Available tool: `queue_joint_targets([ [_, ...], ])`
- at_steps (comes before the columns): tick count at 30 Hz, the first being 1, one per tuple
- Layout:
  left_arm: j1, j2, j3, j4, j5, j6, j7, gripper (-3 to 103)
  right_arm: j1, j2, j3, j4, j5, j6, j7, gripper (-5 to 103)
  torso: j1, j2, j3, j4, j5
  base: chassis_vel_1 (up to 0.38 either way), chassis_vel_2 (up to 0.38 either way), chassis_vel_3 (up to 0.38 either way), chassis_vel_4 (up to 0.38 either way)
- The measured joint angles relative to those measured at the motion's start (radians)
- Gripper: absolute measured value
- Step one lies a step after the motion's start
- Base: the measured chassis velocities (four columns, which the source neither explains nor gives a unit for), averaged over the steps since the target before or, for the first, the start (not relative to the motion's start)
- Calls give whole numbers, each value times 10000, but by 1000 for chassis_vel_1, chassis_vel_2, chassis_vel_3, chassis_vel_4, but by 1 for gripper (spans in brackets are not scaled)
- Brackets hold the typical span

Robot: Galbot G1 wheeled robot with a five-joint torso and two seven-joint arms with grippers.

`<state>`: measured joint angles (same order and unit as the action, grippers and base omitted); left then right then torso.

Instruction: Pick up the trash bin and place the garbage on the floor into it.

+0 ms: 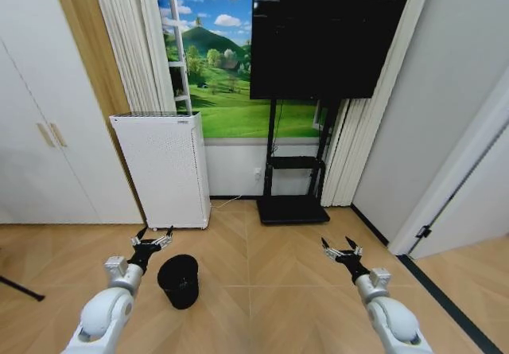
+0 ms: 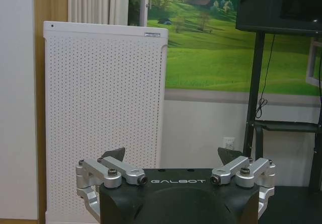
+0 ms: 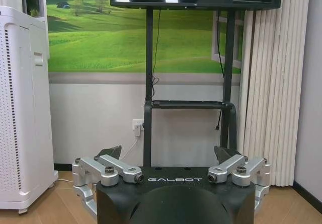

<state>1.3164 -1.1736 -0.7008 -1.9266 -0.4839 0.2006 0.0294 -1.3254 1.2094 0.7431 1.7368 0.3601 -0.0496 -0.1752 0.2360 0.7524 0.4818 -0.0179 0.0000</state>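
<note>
The round black bin (image 1: 178,280) stood on the wooden floor (image 1: 270,290), beside the left gripper (image 1: 152,238). Both metal grippers, the right gripper (image 1: 341,247) too, were spread wide, holding nothing.

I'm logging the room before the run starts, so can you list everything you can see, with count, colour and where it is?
trash bin: one, black, on the wood floor just right of the left gripper, apart from it.
perforated appliance: one, white, standing against the wall behind the bin.
TV: one, black screen, on a black stand right of the appliance.
landscape mural: one, green hills and blue sky, on the wall behind the TV.
curtains: white, on either side of the mural.
cupboard doors: white, on the left wall.
left gripper: one, black and silver, open, held low over the floor.
right gripper: one, black and silver, open, held low on the right.
</note>
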Motion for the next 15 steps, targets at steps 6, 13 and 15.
queue_joint_targets([
  [6, -22, -20, -45, 73, 4, -37, 34, 100, 5, 22, -14, -32, -4, 0, 2, 100, -1, 0, -2, 1, 3, 80, -148, -89, 155],
  [13, -99, -70, 3, 161, 11, -75, 52, 100, 5, 29, -21, -214, -152, 36, 3, 100, 0, -3, -1, 1, 1, 79, -144, -91, 148],
  [15, -147, -68, 56, 189, 8, -75, 39, 100, 3, 23, -15, -316, -250, 88, 4, 100, 0, -3, -1, 1, 0, 91, -153, -82, 154],
])
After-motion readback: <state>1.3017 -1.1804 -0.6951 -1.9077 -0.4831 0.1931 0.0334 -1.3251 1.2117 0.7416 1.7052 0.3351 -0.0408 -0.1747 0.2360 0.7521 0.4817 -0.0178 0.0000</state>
